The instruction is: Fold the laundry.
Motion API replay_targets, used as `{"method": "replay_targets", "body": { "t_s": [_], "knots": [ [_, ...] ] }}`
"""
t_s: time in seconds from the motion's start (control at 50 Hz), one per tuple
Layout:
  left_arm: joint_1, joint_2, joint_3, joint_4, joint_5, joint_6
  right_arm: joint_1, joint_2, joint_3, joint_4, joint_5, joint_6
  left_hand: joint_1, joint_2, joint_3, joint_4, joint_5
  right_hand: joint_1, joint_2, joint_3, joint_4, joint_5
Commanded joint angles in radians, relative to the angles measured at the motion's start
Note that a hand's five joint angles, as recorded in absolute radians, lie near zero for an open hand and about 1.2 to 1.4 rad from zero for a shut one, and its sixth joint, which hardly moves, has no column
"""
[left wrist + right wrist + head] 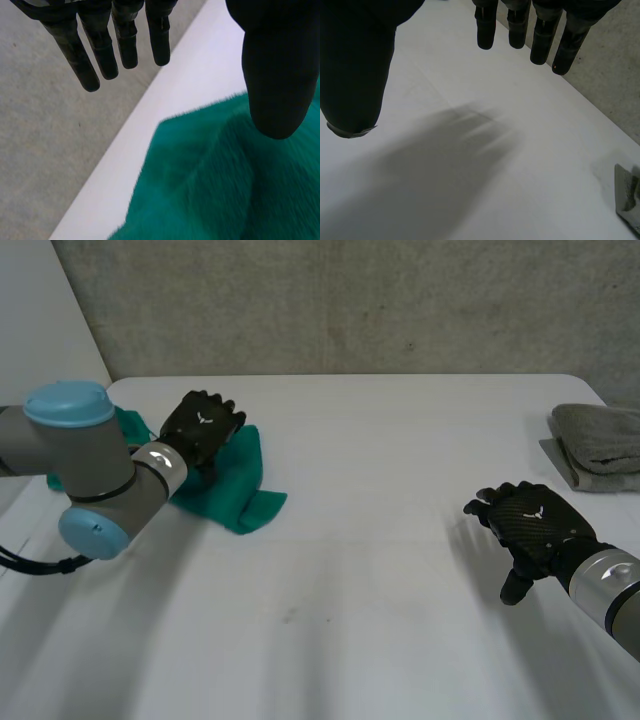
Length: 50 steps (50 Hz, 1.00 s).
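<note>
A green cloth [235,485] lies crumpled at the table's left side, partly under my left arm. My left hand [200,428] hovers over the cloth's far part. In the left wrist view its fingers [107,42] are straight and spread from the thumb [277,65], open above the green cloth [210,185] with nothing held. My right hand [530,525] hangs over bare table at the right, open; in the right wrist view its fingers [530,30] and thumb [355,65] hold nothing.
A folded grey cloth [600,440] rests at the table's right edge; its corner [629,197] lies beyond my right hand's fingertips. The white table [380,570] stretches between the hands. A concrete wall [350,300] stands behind the far edge.
</note>
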Motion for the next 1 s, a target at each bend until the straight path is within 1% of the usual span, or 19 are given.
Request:
{"method": "replay_targets", "body": {
  "t_s": [0.02, 0.12, 0.22, 0.3, 0.32, 0.36, 0.44, 0.46, 0.5, 0.6, 0.62, 0.7, 0.76, 0.78, 0.82, 0.84, 0.86, 0.96, 1.0],
  "knots": [
    [0.062, -0.022, -0.031, -0.048, 0.003, 0.092, 0.001, 0.000, 0.000, -0.008, 0.000, 0.000, 0.001, 0.017, 0.015, 0.023, 0.027, -0.029, -0.045, -0.040, -0.059, -0.071],
    [0.071, -0.062, -0.021, -0.055, 0.006, 0.099, 0.003, 0.005, 0.002, -0.014, 0.000, 0.000, 0.019, 0.035, 0.032, 0.041, 0.045, -0.029, -0.045, -0.040, -0.059, -0.071],
    [0.069, -0.100, 0.012, -0.055, 0.006, 0.098, 0.005, 0.021, 0.002, -0.016, 0.000, -0.001, 0.153, 0.169, 0.167, 0.175, 0.180, -0.029, -0.045, -0.040, -0.059, -0.071],
    [0.057, -0.123, 0.042, -0.055, -0.004, 0.096, 0.005, 0.028, 0.002, -0.016, 0.002, -0.001, 0.886, 0.902, 0.899, 0.908, 0.912, -0.029, -0.045, -0.040, -0.059, -0.071],
    [0.045, -0.120, 0.045, -0.051, -0.006, 0.089, 0.005, 0.028, 0.002, -0.016, 0.002, -0.001, 1.018, 1.034, 1.032, 1.040, 1.044, -0.029, -0.045, -0.040, -0.059, -0.071],
    [0.023, -0.114, 0.049, -0.048, -0.009, 0.082, 0.003, 0.028, 0.000, -0.016, 0.002, -0.001, 1.019, 1.035, 1.033, 1.041, 1.046, -0.029, -0.045, -0.040, -0.059, -0.071],
    [-0.087, -0.065, 0.047, -0.045, -0.055, 0.044, 0.000, 0.026, -0.009, -0.016, 0.009, -0.001, 1.019, 1.035, 1.033, 1.041, 1.046, -0.029, -0.045, -0.040, -0.059, -0.071],
    [-0.133, -0.031, 0.041, -0.045, -0.081, 0.008, -0.002, 0.026, -0.012, -0.014, 0.011, -0.001, 1.019, 1.035, 1.033, 1.041, 1.046, -0.029, -0.045, -0.040, -0.059, -0.071],
    [-0.174, 0.007, 0.033, -0.045, -0.104, -0.042, -0.006, 0.023, -0.018, -0.014, 0.012, 0.000, 1.019, 1.035, 1.033, 1.041, 1.046, -0.029, -0.045, -0.040, -0.059, -0.071],
    [-0.309, 0.108, 0.004, -0.043, -0.127, -0.247, -0.086, -0.009, -0.050, -0.012, 0.015, 0.012, 1.019, 1.035, 1.033, 1.041, 1.046, -0.029, -0.045, -0.040, -0.059, -0.071],
    [-0.358, 0.136, -0.005, -0.042, -0.126, -0.316, -0.095, -0.017, -0.053, -0.012, 0.015, 0.015, 1.019, 1.035, 1.033, 1.041, 1.046, -0.029, -0.045, -0.040, -0.059, -0.071],
    [-0.467, 0.150, -0.010, -0.011, -0.127, -0.454, -0.127, -0.041, -0.066, -0.012, 0.022, 0.018, 1.019, 1.035, 1.033, 1.041, 1.046, -0.029, -0.045, -0.040, -0.059, -0.071],
    [-0.520, 0.135, -0.010, 0.012, -0.130, -0.519, -0.138, -0.049, -0.069, -0.012, 0.028, 0.025, 1.019, 1.035, 1.033, 1.041, 1.046, -0.029, -0.045, -0.040, -0.059, -0.071],
    [-0.561, 0.113, -0.011, 0.020, -0.123, -0.548, -0.140, -0.049, -0.069, -0.012, 0.028, 0.026, 0.877, 0.893, 0.891, 0.899, 0.904, -0.029, -0.045, -0.040, -0.059, -0.071],
    [-0.602, 0.092, -0.010, 0.021, -0.121, -0.565, -0.140, -0.051, -0.069, -0.012, 0.028, 0.031, 0.385, 0.401, 0.399, 0.407, 0.412, -0.029, -0.045, -0.040, -0.059, -0.071],
    [-0.631, 0.078, -0.007, 0.024, -0.127, -0.565, -0.140, -0.051, -0.067, -0.012, 0.028, 0.031, 0.005, 0.021, 0.019, 0.027, 0.031, -0.029, -0.045, -0.040, -0.059, -0.071],
    [-0.644, 0.072, -0.004, 0.024, -0.127, -0.563, -0.138, -0.049, -0.067, -0.012, 0.028, 0.032, -0.179, -0.163, -0.165, -0.157, -0.153, -0.029, -0.045, -0.040, -0.059, -0.071],
    [-0.632, 0.085, -0.014, 0.024, -0.135, -0.567, -0.138, -0.049, -0.064, -0.012, 0.025, 0.032, -0.202, -0.186, -0.188, -0.180, -0.176, -0.029, -0.045, -0.040, -0.059, -0.071],
    [-0.597, 0.113, -0.028, 0.017, -0.136, -0.560, -0.135, -0.049, -0.064, -0.011, 0.017, 0.032, -0.202, -0.186, -0.188, -0.180, -0.176, -0.029, -0.045, -0.040, -0.059, -0.071]
  ]
}}
